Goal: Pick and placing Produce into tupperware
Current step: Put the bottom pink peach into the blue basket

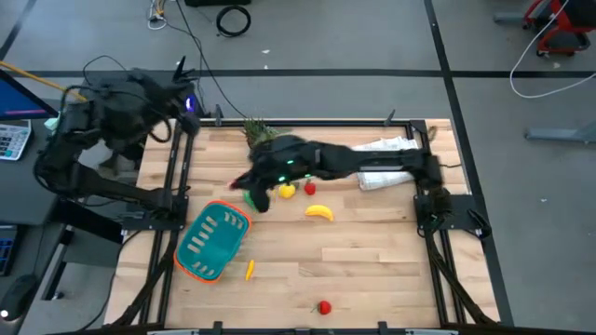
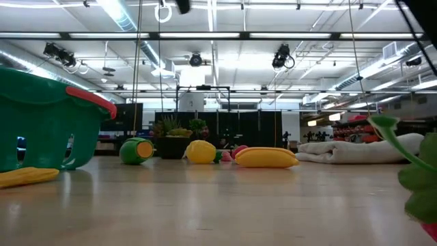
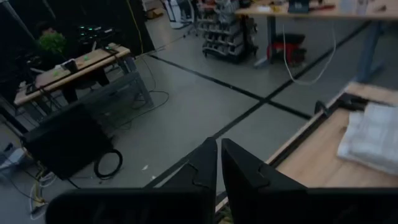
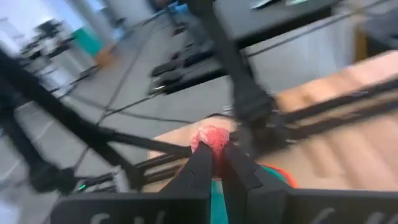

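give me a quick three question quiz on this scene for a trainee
1. True or false: the right pincer grips a red piece.
2. Which lies nearest the basket? A banana, B thin yellow-orange piece, C cloth.
3. Fill in: the left pincer waits ___ the table's edge, not over the wood.
Key: 1 true; 2 B; 3 beyond.

The wooden table [image 1: 372, 270] carries the basket [image 1: 212, 242], banana [image 1: 319, 212], lemon [image 1: 286, 191], red pieces [image 1: 323, 306], cloth [image 1: 386, 162] and plant [image 1: 258, 131].
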Robot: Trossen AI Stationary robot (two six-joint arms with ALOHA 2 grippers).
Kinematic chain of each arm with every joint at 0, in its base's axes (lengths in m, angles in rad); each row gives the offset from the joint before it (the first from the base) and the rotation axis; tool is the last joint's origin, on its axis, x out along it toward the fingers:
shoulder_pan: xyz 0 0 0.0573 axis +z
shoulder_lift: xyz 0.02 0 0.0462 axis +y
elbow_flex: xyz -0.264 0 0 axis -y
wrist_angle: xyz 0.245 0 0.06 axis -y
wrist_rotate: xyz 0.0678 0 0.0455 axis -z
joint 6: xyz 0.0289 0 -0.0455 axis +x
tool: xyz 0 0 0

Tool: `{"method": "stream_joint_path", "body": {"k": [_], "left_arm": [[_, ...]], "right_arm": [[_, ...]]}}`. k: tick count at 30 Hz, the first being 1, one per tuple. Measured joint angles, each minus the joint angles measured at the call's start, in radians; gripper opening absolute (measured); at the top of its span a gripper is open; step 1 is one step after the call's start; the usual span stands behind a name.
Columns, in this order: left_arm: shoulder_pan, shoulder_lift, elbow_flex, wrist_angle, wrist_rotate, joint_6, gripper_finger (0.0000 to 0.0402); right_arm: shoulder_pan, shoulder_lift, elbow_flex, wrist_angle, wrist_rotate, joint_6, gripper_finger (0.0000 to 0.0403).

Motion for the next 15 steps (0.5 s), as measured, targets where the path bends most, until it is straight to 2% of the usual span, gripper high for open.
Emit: {"method": "stream_joint_path", "body": {"k": [5,15], "left_arm": [[0.0,-0.042,0.0,-0.005,-0.003,-0.062,0.0034],[0.0,-0.05,0.0,-0.05,-0.003,-0.079,0.0021]], "right_arm": [[0.01,0.164,0.075,-0.01,-0.085,-0.043,0.0019],[0.047,0.336,0.061,-0.001,-0.114,-0.09,0.0026]]}}
